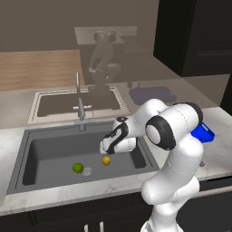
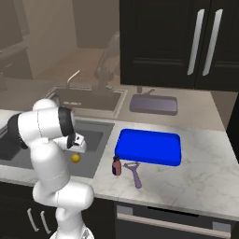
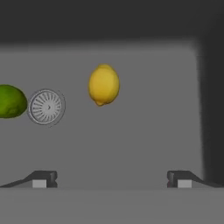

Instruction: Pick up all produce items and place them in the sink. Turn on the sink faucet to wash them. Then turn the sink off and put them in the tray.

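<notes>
Both produce items are in the dark grey sink (image 1: 45, 149). The green lime (image 1: 78, 167) lies just left of the round drain (image 1: 88, 171), and the yellow lemon (image 1: 106, 160) is to the drain's right. My gripper (image 1: 107, 150) hangs over the basin just above the lemon, open and holding nothing. In the hand view the lemon (image 3: 103, 84) sits ahead of the spread fingertips, my gripper (image 3: 111, 179) open, with the lime (image 3: 9, 101) at the left edge. The faucet (image 1: 80, 106) stands behind the sink. The blue tray (image 2: 149, 147) rests on the counter to the right.
A small brown bottle (image 2: 116, 166) and a purple utensil (image 2: 135, 173) lie on the marble counter in front of the tray. Dark wall cabinets (image 2: 186, 42) hang above the counter at the right. My arm's elbow bulks over the sink's right rim.
</notes>
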